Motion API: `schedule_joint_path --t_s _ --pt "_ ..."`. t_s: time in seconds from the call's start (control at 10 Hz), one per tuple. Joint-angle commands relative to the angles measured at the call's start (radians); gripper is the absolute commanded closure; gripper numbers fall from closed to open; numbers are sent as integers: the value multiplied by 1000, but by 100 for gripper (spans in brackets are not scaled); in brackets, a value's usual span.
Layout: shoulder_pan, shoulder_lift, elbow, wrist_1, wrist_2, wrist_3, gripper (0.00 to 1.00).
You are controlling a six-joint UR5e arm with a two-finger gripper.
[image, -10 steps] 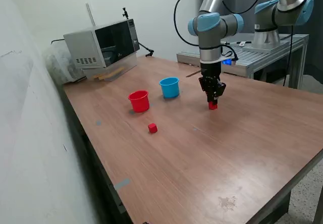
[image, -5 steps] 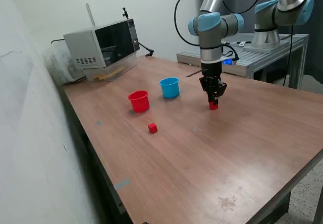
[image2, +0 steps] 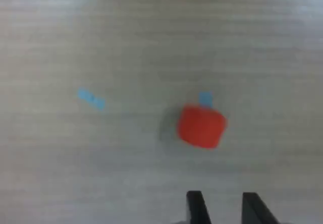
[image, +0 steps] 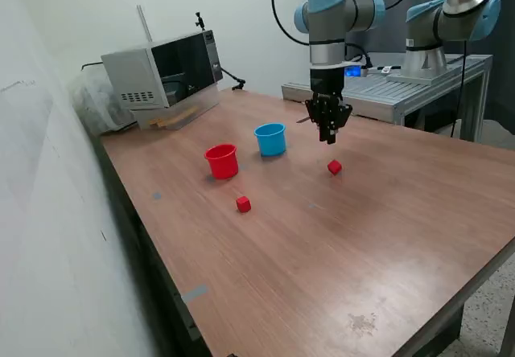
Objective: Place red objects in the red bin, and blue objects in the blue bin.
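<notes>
My gripper (image: 329, 138) hangs above the wooden table, its fingers drawn close together with nothing between them; it also shows in the wrist view (image2: 224, 204). One tiny red cube (image: 334, 166) lies on the table just below and in front of it, and looks blurred in the wrist view (image2: 201, 126). A second red cube (image: 243, 204) lies nearer the front, to the exterior view's left. The red cup (image: 221, 162) and the light-blue cup (image: 271, 139) stand upright side by side, left of the gripper. No dark blue cubes show.
A microwave (image: 161, 71) stands at the table's back left corner. A second arm (image: 451, 19) stands on a metal bench (image: 418, 84) behind the table. Small blue marks (image2: 91, 99) are on the tabletop.
The gripper was down at the table around the red cube. It has risen and shifted toward the back without the cube, which stays on the table, nudged slightly.
</notes>
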Motion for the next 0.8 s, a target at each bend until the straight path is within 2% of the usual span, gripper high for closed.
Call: schedule_joint_path --t_s 0.0,0.1,0.2,0.4,0.5,0.7 --pt "-21 -48 -22 17 -3 -24 100" --pt "-28 -50 -46 25 -4 -39 100" --pt "-69 -45 -85 52 -4 -52 100" --pt "-84 -51 -71 54 0 -50 100" --pt "-74 -54 -30 52 0 -50 0" --pt "-65 -56 63 45 3 -50 0"
